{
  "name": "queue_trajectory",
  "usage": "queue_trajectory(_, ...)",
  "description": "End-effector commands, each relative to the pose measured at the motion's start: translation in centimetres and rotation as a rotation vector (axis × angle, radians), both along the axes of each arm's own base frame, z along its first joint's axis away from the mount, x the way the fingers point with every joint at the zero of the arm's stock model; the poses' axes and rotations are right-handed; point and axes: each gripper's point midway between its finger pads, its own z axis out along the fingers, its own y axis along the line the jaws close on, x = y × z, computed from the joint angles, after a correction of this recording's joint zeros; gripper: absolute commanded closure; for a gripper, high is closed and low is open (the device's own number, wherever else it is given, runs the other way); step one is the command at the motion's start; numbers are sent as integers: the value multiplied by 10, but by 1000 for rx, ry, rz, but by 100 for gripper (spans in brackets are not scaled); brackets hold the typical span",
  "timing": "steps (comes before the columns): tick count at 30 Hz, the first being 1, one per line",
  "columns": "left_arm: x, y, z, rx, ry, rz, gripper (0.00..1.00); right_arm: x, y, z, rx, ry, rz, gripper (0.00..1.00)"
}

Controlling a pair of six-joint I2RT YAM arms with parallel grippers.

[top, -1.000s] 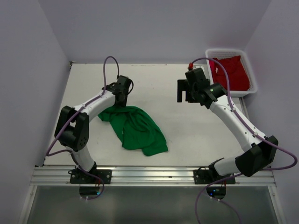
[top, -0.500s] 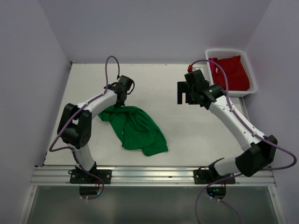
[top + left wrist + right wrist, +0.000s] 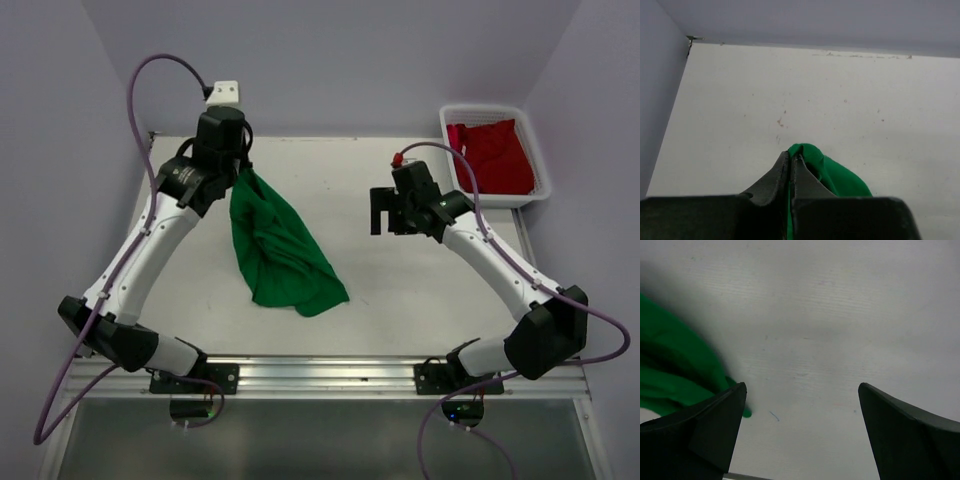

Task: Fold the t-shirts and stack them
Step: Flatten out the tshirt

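1. In the view from the top, the left gripper (image 3: 237, 171) is seen in the upper left of the picture. It is shut tight on one end of the green t-shirt (image 3: 275, 250). The green t-shirt is held up and hangs down in a long bunch toward the lower middle of the picture. Its low end seems to lie on the white table (image 3: 420, 290). The right gripper (image 3: 386, 211) is seen right of the middle, above the table, with its jaws wide apart. Nothing is held in it. The red t-shirt (image 3: 495, 155) is crumpled inside the white basket (image 3: 546, 172) in the upper right, well apart from the green one.

2. In the left wrist view, the two fingers of the left gripper (image 3: 791, 159) are pressed together at the bottom middle. A fold of the green t-shirt (image 3: 837, 181) is pinched between them and bulges out to the right. The table (image 3: 840, 100) is seen behind it, and a wall (image 3: 815, 20) runs along the top.

3. In the right wrist view, the fingers of the right gripper (image 3: 801, 386) are seen in the two lower corners, spread far apart, with only bare table (image 3: 840, 315) between them. A part of the green t-shirt (image 3: 675, 365) is seen at the left edge, just beside the left finger.
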Motion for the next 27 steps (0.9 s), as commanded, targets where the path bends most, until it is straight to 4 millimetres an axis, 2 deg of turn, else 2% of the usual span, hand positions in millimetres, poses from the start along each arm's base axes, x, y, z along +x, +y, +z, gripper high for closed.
queue_trajectory(1, -9, 8, 1, 13, 27, 23, 100, -17, 64, -3, 308, 45, 209, 1)
queue_trajectory(3, -12, 10, 0, 14, 33, 28, 100, -35, 87, -12, 437, 102, 291, 2)
queue_trajectory(5, -15, 11, 3, 4, 27, 26, 100, -43, 99, -18, 505, 127, 316, 2)
queue_trajectory(6, -15, 10, 5, -4, 22, 22, 100, -50, 99, -34, 507, 170, 308, 3)
queue_trajectory(7, -16, 8, 8, -16, 17, 11, 100, -55, 105, -39, 538, 200, 316, 4)
queue_trajectory(8, -18, 7, 12, -29, 8, 6, 100, -56, 113, -42, 562, 194, 347, 4)
queue_trajectory(9, -19, 4, 19, -48, -6, -10, 100, -63, 117, -61, 563, 252, 350, 4)
queue_trajectory(13, -24, -5, 37, -96, -16, -64, 100, -66, 134, -80, 555, 300, 391, 5)
queue_trajectory(14, -26, -8, 50, -116, -37, -83, 100, -65, 138, -79, 556, 296, 402, 5)
queue_trajectory(16, -35, -21, 63, -156, -34, -162, 100, -60, 141, -74, 550, 272, 412, 5)
queue_trajectory(17, -41, -26, 88, -187, -83, -209, 100, -58, 140, -72, 540, 266, 409, 5)
queue_trajectory(19, -58, -49, 118, -260, -122, -354, 100, -52, 139, -66, 516, 241, 416, 4)
queue_trajectory(20, -71, -52, 154, -305, -200, -402, 100, -51, 136, -68, 495, 245, 405, 4)
queue_trajectory(22, -91, -57, 183, -350, -246, -476, 100, -45, 135, -62, 481, 223, 405, 4)
queue_trajectory(23, -103, -54, 206, -378, -304, -493, 100, -43, 132, -63, 464, 216, 391, 4)
queue_trajectory(25, -116, -50, 222, -404, -358, -511, 100, -40, 131, -60, 453, 202, 380, 4)
queue_trajectory(27, -126, -47, 226, -421, -373, -518, 100, -37, 126, -59, 434, 186, 359, 4)
